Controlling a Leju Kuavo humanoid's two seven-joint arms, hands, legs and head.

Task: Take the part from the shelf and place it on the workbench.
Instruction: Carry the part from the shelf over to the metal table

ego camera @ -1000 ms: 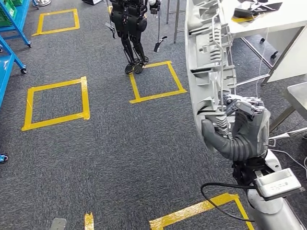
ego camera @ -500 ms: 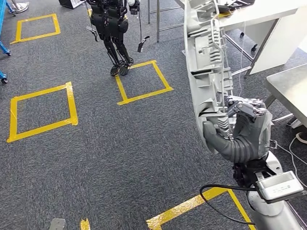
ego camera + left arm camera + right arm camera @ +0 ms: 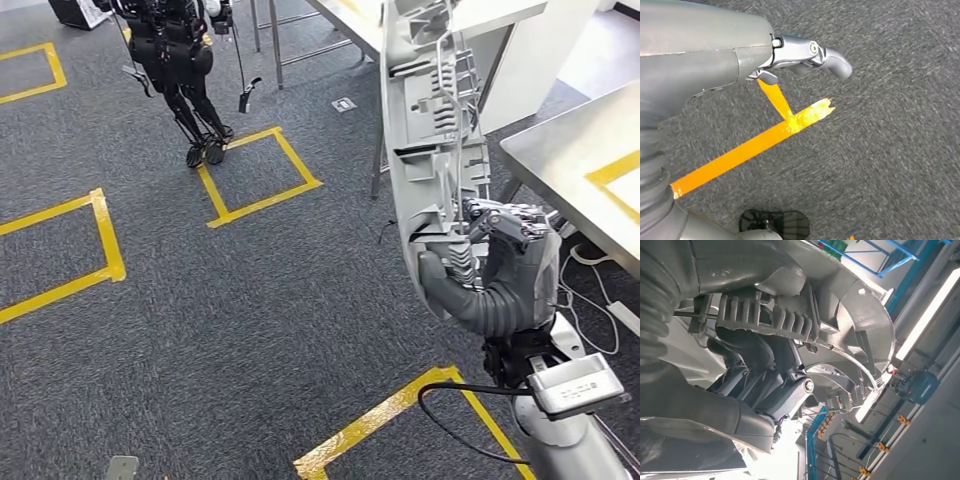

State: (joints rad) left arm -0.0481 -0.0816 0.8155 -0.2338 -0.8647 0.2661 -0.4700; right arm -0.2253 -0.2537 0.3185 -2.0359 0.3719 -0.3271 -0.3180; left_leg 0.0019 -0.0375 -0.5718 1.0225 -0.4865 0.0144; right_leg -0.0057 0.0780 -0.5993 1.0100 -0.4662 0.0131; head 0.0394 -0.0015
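Half the job looks done: the right hand (image 3: 504, 262) grasps the grey part (image 3: 432, 130) upright above the floor, near the workbench (image 3: 573, 160) but not yet placed, while the left hand (image 3: 753, 55) hangs empty, fingers apart

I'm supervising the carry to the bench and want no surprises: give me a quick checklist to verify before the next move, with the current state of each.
1. Right robot hand grips the grey part at its lower end: ok.
2. Part held upright, off the floor: ok.
3. Steel workbench in sight, to the right: ok.
4. Left robot hand holds nothing: ok.
5. Other robot stands apart, far left: ok.
6. Grip firm enough for the walk: cannot tell.
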